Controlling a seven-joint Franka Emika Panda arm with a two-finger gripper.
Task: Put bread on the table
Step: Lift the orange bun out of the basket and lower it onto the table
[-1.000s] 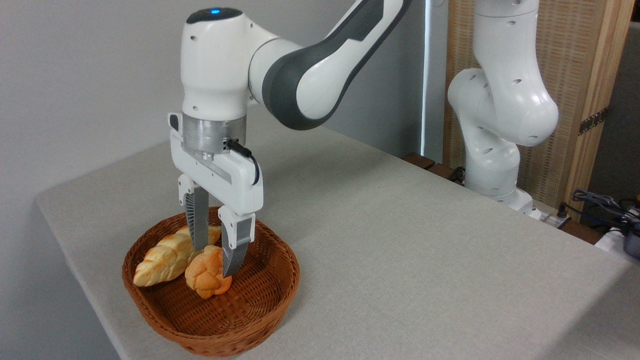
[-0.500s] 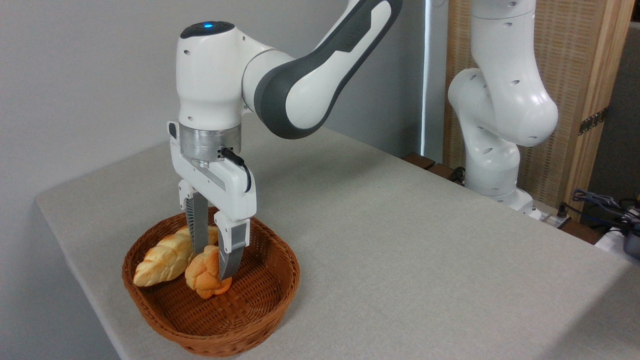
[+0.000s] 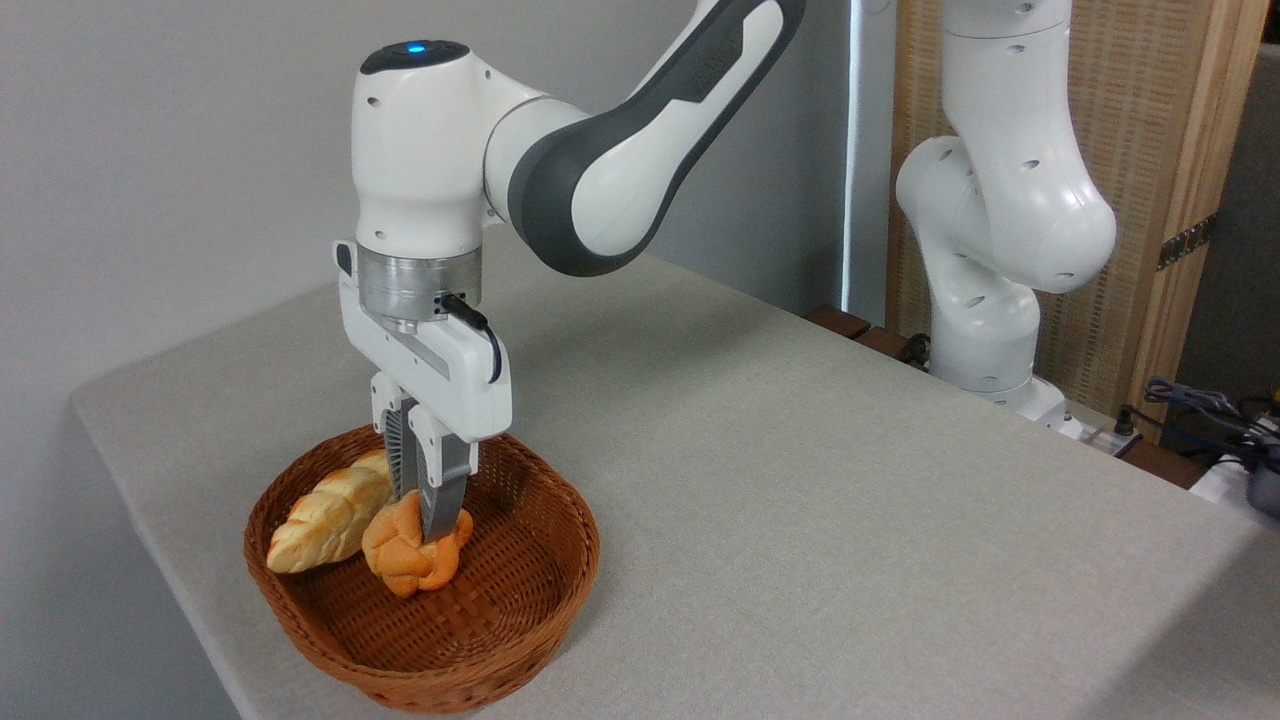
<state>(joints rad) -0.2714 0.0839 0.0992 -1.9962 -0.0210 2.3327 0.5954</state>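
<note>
Loaf (image 3: 322, 516), pale and braided, lies at the left inside the basket (image 3: 545, 590), its long axis running up toward the far rim. Just to its right we see the bread (image 3: 405, 556), a deep orange knotted bun, resting on the basket floor and touching the loaf. We find the gripper (image 3: 430, 520) pointing straight down into the basket, its two fingers (image 3: 441, 493) drawn close together and pinched into the top of the bread, which bulges out on either side of them. The basket stands near the front left corner of the table (image 3: 850, 500), whose grey-beige top stretches away to the right. We follow the arm (image 3: 620, 150) from the gripper upward and rightward, out of the top edge. Farther right, we note the arm's white base column (image 3: 990, 280) beside the table's far edge, before a woven panel (image 3: 1150, 150).
</note>
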